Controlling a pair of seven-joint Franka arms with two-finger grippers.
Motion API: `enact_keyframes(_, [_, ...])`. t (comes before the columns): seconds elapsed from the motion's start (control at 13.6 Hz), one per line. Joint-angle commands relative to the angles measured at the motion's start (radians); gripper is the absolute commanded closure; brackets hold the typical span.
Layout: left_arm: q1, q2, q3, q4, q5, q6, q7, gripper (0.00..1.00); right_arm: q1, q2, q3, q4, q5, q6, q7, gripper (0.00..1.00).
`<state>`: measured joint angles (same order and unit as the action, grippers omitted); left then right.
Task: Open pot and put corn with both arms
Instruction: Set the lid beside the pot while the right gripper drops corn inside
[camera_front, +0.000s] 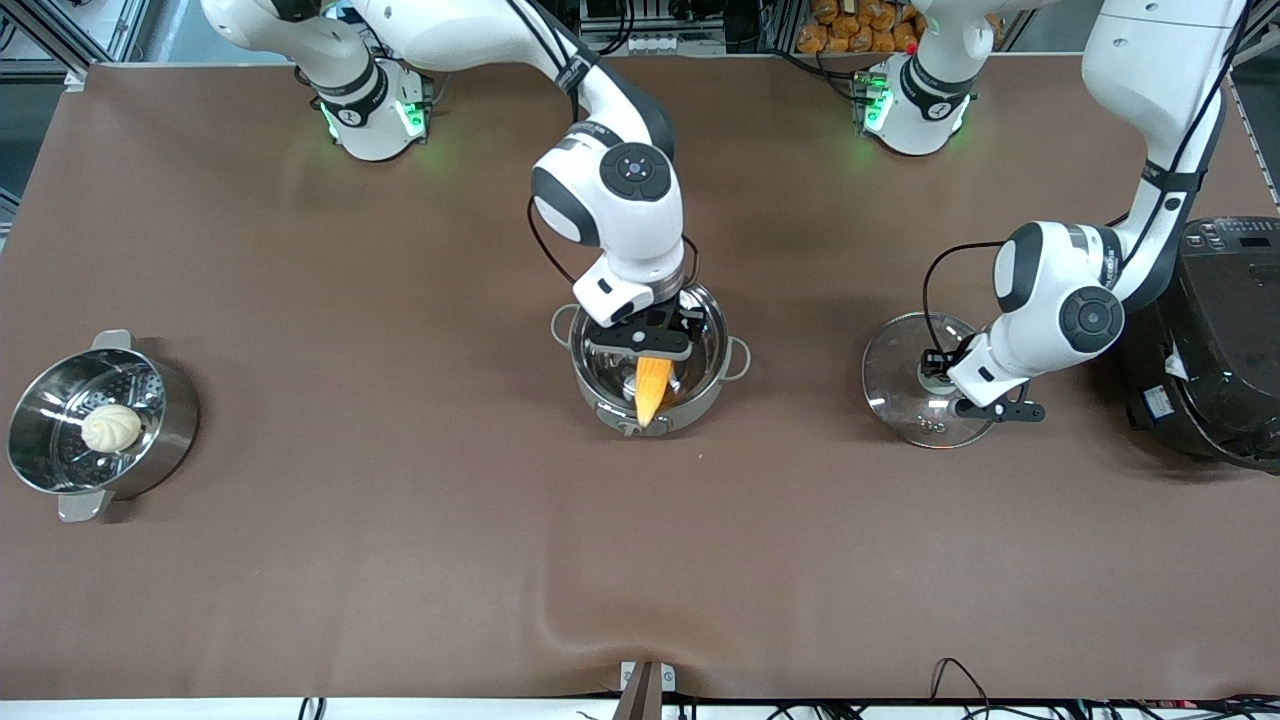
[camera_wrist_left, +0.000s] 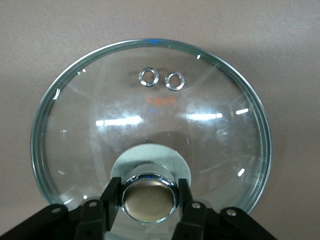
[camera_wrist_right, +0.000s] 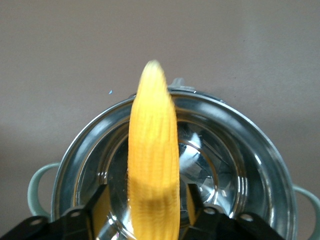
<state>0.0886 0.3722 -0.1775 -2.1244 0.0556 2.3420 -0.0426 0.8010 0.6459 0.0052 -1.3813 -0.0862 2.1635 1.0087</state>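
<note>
front view: the open steel pot (camera_front: 650, 365) sits mid-table with bare brown cloth all round it. the right gripper (camera_front: 643, 343) hangs over the pot, arm bent down from its base; the corn (camera_front: 651, 390) points tip-first over the rim nearest the camera. the glass lid (camera_front: 915, 385) lies flat toward the left arm's end, just beside the black cooker (camera_front: 1225, 340). the steamer pot (camera_front: 95, 425) with a bun (camera_front: 111, 428) stands well apart.

left wrist view: the left gripper (camera_wrist_left: 148, 200) is clamped on the lid's brass knob (camera_wrist_left: 148, 201).

right wrist view: fingers (camera_wrist_right: 98, 202) flank the corn with gaps showing, parted.
</note>
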Motion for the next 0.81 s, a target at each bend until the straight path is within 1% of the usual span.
enact_keyframes(0.0, [0.005,-0.01,-0.007,0.009,0.001,0.003,-0.006,0.0,-0.009,-0.032,0.012,0.022,-0.021,-0.066,0.01,0.0])
enact_keyframes(0.07, [0.003,-0.015,-0.007,0.011,0.001,0.002,-0.006,0.0,-0.025,-0.085,0.01,0.019,-0.011,-0.112,0.013,0.0])
enact_keyframes(0.22, [0.0,-0.035,-0.008,0.029,0.001,-0.007,-0.006,0.0,-0.084,-0.178,0.018,0.024,0.002,-0.27,0.005,0.0])
enact_keyframes(0.29, [0.002,-0.054,-0.008,0.041,0.001,-0.015,-0.002,0.0,-0.106,-0.219,0.012,0.024,0.002,-0.316,-0.005,0.0])
enact_keyframes(0.37, [0.005,-0.079,-0.008,0.052,0.001,-0.05,0.001,0.0,-0.136,-0.239,0.012,0.024,-0.009,-0.336,-0.072,0.0])
enact_keyframes(0.44, [0.006,-0.097,-0.008,0.079,0.001,-0.084,0.003,0.0,-0.167,-0.264,0.01,0.024,0.002,-0.35,-0.187,0.0])
enact_keyframes(0.51, [0.005,-0.116,-0.008,0.113,0.001,-0.127,0.0,0.0,-0.222,-0.288,0.015,0.024,0.011,-0.376,-0.273,0.0])
enact_keyframes(0.66, [0.0,-0.154,-0.01,0.193,0.001,-0.238,-0.003,0.0,-0.319,-0.34,0.013,0.025,0.075,-0.491,-0.369,0.0])
enact_keyframes(0.74, [0.0,-0.173,-0.01,0.234,-0.002,-0.297,-0.005,0.0,-0.347,-0.369,0.009,0.025,0.075,-0.546,-0.399,0.0])
